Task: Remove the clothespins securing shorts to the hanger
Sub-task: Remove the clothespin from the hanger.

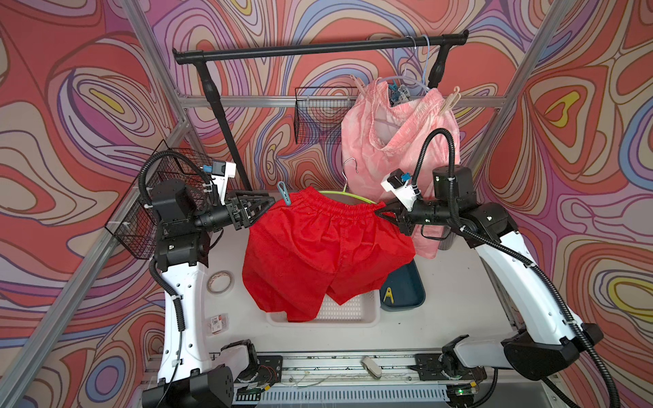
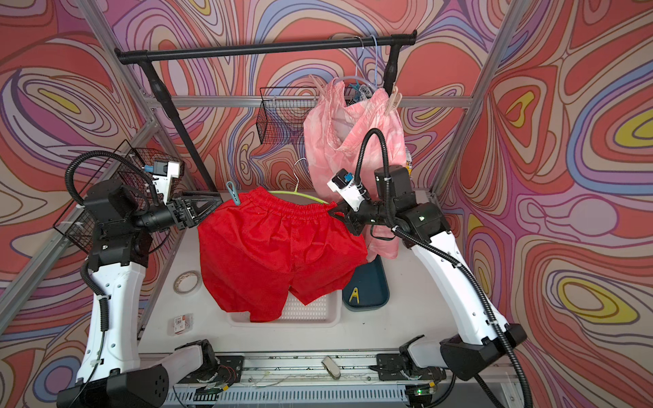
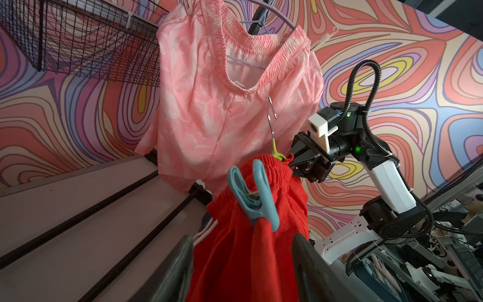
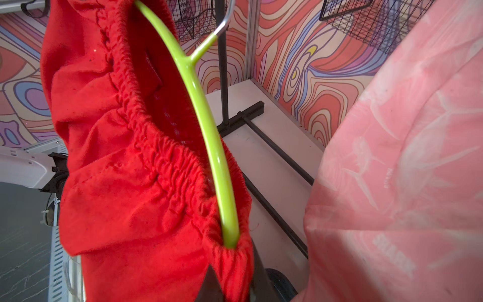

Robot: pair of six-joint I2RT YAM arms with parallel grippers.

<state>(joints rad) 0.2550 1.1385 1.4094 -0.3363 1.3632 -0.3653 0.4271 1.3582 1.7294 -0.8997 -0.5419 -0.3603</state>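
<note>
The step in hand is the second peg on the red shorts (image 1: 325,247): one yellow clothespin (image 1: 388,295) already lies in the dark blue tray (image 1: 406,279) on the desk (image 1: 459,300), while a light blue clothespin (image 1: 283,193) clamps the waistband's far corner to the green hanger (image 1: 348,193). The hanger's hook hangs free of the black rail (image 1: 318,47), so the garment is carried in the air by the right hand (image 1: 380,212), which is pinched tight on the other end of the waistband, where the hanger's tip disappears into the gathered cloth in the right wrist view. The left hand (image 1: 270,203) sits just beside the blue peg with its jaws wide. In the left wrist view its fingers (image 3: 305,261) straddle the red cloth, and the peg stands just ahead of them. The next move probably calls for lining those jaws up across the peg's two flared handle ends rather than its clamping end, squeezing until the spring lets go, then drawing it off. The right hand likely has to hold firm meanwhile. The pink shorts (image 1: 395,141) on the rail await their turn.
</note>
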